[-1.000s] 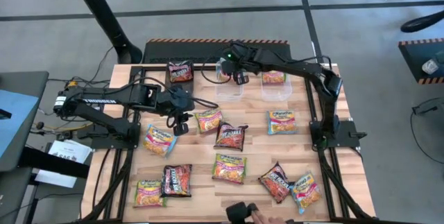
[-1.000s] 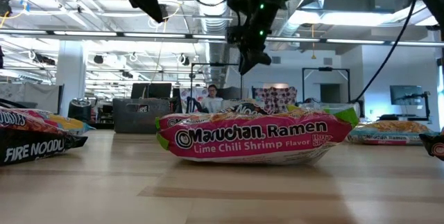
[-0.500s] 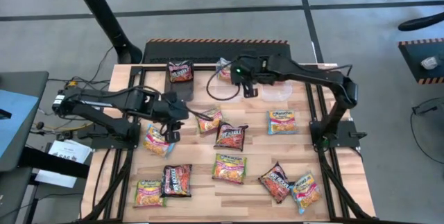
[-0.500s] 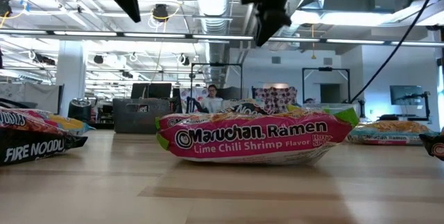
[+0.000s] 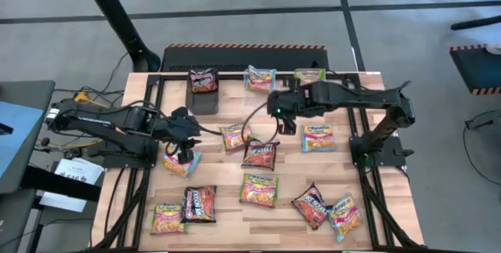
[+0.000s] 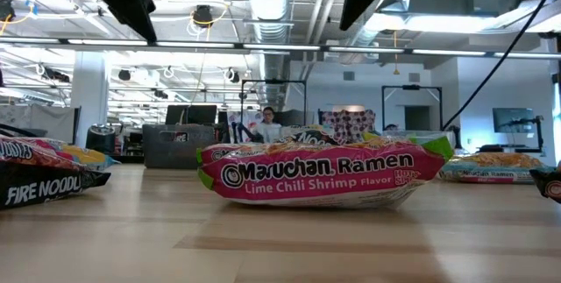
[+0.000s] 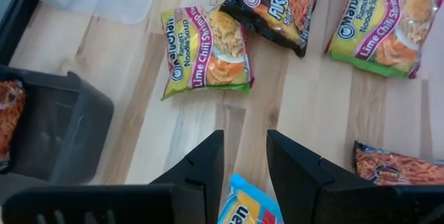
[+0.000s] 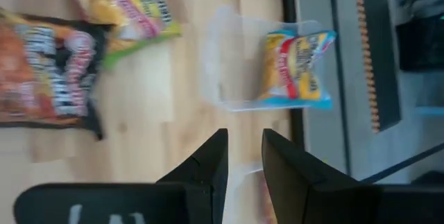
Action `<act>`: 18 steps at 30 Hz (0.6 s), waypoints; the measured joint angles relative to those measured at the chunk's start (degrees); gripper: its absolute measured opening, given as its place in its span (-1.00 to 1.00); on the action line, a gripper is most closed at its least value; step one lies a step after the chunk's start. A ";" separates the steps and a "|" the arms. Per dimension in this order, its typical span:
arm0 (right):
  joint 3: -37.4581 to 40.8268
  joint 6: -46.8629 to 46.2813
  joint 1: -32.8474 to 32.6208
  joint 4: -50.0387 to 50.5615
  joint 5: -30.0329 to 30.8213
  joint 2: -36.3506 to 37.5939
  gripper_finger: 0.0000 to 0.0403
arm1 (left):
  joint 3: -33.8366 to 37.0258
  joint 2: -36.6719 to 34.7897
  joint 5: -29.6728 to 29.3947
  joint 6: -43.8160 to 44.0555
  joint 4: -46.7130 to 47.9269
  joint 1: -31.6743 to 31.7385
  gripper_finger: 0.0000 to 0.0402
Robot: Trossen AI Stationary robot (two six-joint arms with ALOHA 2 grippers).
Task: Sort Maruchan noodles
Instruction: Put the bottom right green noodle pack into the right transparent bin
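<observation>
On the smooth wooden table (image 5: pixel 290 206) lie flat shiny noodle packets (image 5: pixel 258 189); my left gripper (image 7: pixel 244 156) and right gripper (image 8: pixel 243 156) hang slightly spread, holding nothing.
</observation>
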State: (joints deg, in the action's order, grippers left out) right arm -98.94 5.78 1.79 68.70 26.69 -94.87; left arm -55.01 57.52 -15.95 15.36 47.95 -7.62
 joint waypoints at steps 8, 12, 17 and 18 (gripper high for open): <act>-0.02 -16.06 -7.86 1.81 -5.05 0.01 -0.34 | 0.05 -2.50 -0.02 0.40 -0.47 0.00 -0.52; -0.02 -22.31 -11.87 1.79 -7.69 0.00 -0.22 | 0.05 -2.73 -0.45 0.37 -0.40 0.00 -0.52; 0.00 -29.12 -16.22 0.36 -12.31 0.00 -0.14 | 0.05 -2.71 -0.52 0.37 -0.38 0.00 -0.52; 0.00 -29.71 -17.00 -0.37 -12.53 0.00 -0.13 | 0.05 -2.69 -0.52 0.37 -0.34 0.00 -0.52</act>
State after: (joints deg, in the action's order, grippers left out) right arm -98.94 -23.93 -15.20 68.33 14.16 -94.87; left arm -54.96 54.83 -16.47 15.73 47.61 -7.62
